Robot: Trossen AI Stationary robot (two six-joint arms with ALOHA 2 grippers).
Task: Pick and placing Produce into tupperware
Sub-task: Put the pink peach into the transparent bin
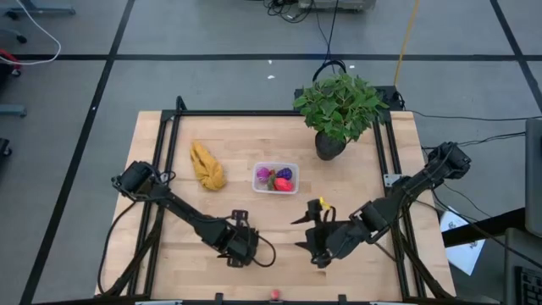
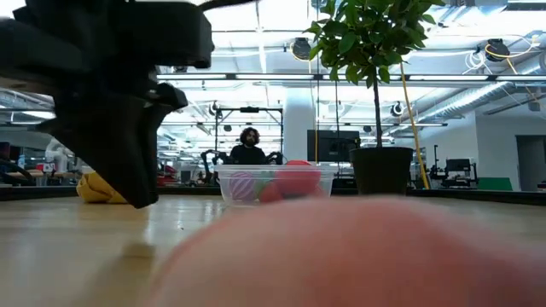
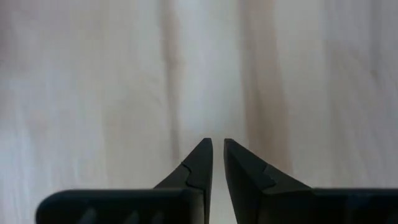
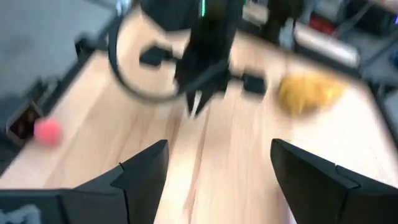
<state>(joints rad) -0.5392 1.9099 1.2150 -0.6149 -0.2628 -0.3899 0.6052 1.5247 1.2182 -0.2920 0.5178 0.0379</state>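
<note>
The clear tupperware (image 1: 275,178) stands mid-table with red, pink and purple produce (image 1: 277,179) inside; the low view shows it too (image 2: 273,183). One pink piece of produce (image 1: 274,295) lies alone at the table's near edge, a large blur in the low view (image 2: 358,256) and small in the right wrist view (image 4: 46,130). My left gripper (image 1: 240,247) hangs over bare wood left of that piece, pointing steeply down, its fingers (image 3: 217,146) shut with nothing between them. My right gripper (image 1: 302,233) stands open and higher, near of the tupperware, and it is empty (image 4: 217,155).
A yellow bunched-up cloth (image 1: 207,167) lies left of the tupperware. A potted green plant (image 1: 339,110) stands at the far right. A black frame (image 1: 169,127) runs along the table's edges. Bare wood lies between the two grippers. A person (image 2: 248,147) sits in the room beyond.
</note>
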